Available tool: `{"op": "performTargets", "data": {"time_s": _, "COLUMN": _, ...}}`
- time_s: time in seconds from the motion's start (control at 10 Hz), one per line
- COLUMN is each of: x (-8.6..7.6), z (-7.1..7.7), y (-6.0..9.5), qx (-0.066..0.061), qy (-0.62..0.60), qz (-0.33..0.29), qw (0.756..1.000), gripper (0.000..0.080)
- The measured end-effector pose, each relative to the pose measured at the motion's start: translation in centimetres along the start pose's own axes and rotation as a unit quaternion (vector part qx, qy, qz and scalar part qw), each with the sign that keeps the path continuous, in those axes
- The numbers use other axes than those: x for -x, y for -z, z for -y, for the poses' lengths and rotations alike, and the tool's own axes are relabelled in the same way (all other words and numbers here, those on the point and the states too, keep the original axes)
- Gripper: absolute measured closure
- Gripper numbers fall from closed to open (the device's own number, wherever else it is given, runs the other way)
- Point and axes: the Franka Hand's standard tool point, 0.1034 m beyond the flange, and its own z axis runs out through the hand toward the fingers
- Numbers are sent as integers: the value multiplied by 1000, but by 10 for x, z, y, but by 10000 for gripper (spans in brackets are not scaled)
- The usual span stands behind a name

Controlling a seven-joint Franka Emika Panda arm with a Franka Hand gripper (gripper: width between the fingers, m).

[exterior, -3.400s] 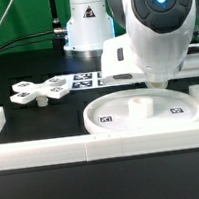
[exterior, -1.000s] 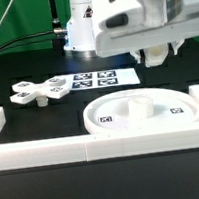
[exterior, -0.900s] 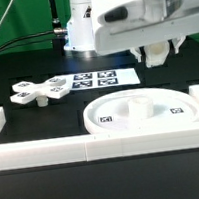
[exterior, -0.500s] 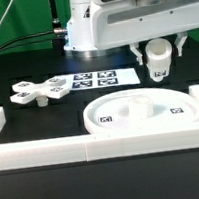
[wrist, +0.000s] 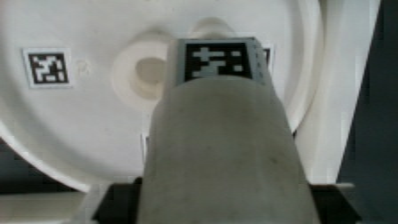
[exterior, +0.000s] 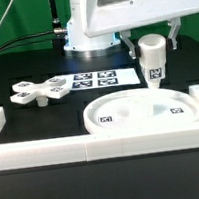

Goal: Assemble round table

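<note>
1. Held the short cylinder leg between the closed-in fingers of the gripper, long axis upright, clear above the tabletop.
2. Showed the disc top lying flat beside the border rail at the tabletop edge nearest the exterior camera.
3. Placed its centre hub below the leg, offset sideways; likely needed aligning before any lowering.

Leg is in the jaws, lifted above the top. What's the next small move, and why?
Probably shift the leg sideways over the centre boss of the disc top: the gripper holds it upright, clear above the top but off-centre.
</note>
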Motion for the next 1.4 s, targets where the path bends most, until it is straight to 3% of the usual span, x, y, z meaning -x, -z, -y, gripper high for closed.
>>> {"op": "performTargets", "data": {"time_s": 0.5, "x": 3, "z": -12, "y": 0, "qx": 24, "qy": 40, "qz": -142, "qw": 989, "gripper": 393}}
{"op": "performTargets", "data": {"time_s": 1.0, "x": 7, "z": -24, "y": -3, "qx": 30, "qy": 44, "qz": -138, "qw": 989, "gripper": 392}}
{"op": "performTargets", "data": {"time_s": 1.4, "x": 5, "z": -24, "y": -4, "qx": 31, "qy": 46, "qz": -146, "qw": 988, "gripper": 392}}
